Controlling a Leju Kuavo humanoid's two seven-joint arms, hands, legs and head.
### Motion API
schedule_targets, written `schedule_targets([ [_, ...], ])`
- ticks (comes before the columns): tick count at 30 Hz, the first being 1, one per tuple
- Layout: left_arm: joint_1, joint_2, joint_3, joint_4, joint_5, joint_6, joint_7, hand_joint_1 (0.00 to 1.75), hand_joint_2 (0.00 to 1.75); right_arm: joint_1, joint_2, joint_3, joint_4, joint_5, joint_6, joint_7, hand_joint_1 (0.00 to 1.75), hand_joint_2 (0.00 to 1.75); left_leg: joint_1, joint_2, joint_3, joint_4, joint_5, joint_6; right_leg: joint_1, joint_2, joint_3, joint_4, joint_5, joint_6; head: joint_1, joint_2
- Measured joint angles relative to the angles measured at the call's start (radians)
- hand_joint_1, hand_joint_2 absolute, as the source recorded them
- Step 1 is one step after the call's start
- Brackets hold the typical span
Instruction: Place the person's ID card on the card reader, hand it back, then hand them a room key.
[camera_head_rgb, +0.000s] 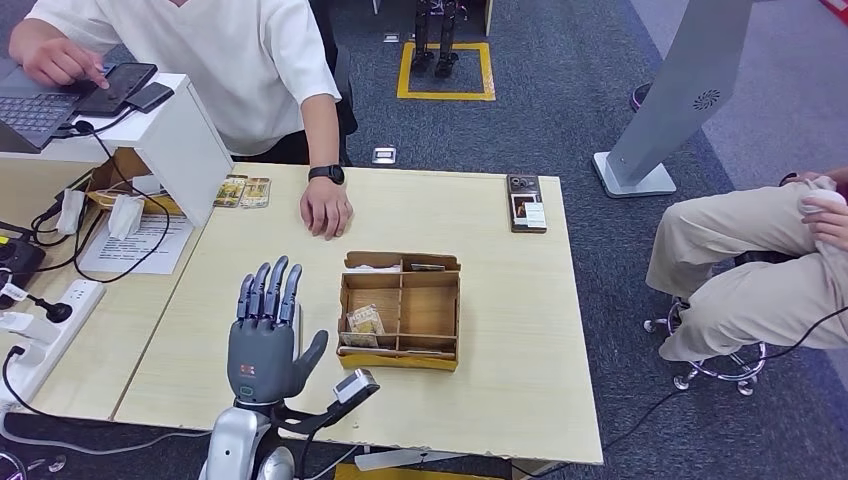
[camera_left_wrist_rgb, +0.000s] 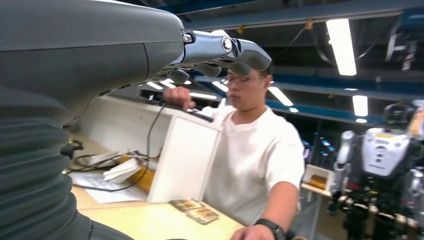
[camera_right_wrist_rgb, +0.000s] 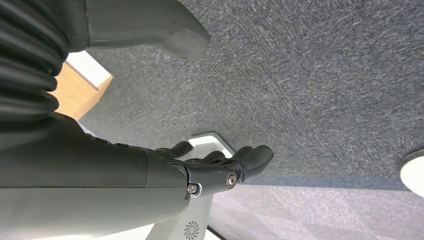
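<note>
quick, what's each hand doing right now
left hand: open, fingers apart, holding nothing, raised above the table.
right hand: open, holding nothing, hanging over the carpet.

Pale wood table (camera_head_rgb: 480, 400), brown wooden organizer box (camera_head_rgb: 400, 310), grey speckled carpet (camera_head_rgb: 560, 120) with a yellow square outline (camera_head_rgb: 445, 95), person's white shirt (camera_head_rgb: 200, 60).
</note>
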Motion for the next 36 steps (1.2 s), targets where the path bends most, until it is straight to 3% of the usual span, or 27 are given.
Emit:
schedule_targets([
  [3,-0.010,0.028,-0.045,0.023,-0.020,0.000,0.094,0.00,1.75,0.000,0.000,0.000,0.002,0.000,0.000,-0.006,0.00,1.75,0.000,0.000,0.000,0.000,0.000,0.000,0.000,0.000,0.000,0.000,0.000,0.000,0.000,0.000],
  [7,-0.021,0.066,-0.119,0.053,-0.020,0.000,0.130,0.00,1.75,0.000,0.000,0.000,0.005,0.001,0.000,-0.013,0.00,1.75,0.000,0.000,0.000,0.000,0.000,0.000,0.000,0.000,0.000,0.000,0.000,0.000,0.000,0.000],
  [18,-0.034,0.106,-0.183,0.093,-0.016,0.000,0.127,0.00,1.75,0.000,0.000,0.000,0.009,0.002,0.000,-0.014,0.00,1.75,0.000,0.000,0.000,0.000,0.000,0.000,0.000,0.000,0.000,0.000,0.000,0.000,0.000,0.000],
  [36,-0.050,0.122,-0.206,0.158,-0.001,0.000,0.091,0.00,1.75,0.000,0.000,0.000,0.013,0.007,0.000,-0.017,0.00,1.75,0.000,0.000,0.000,0.000,0.000,0.000,0.000,0.000,0.000,0.000,0.000,0.000,0.000,0.000],
])
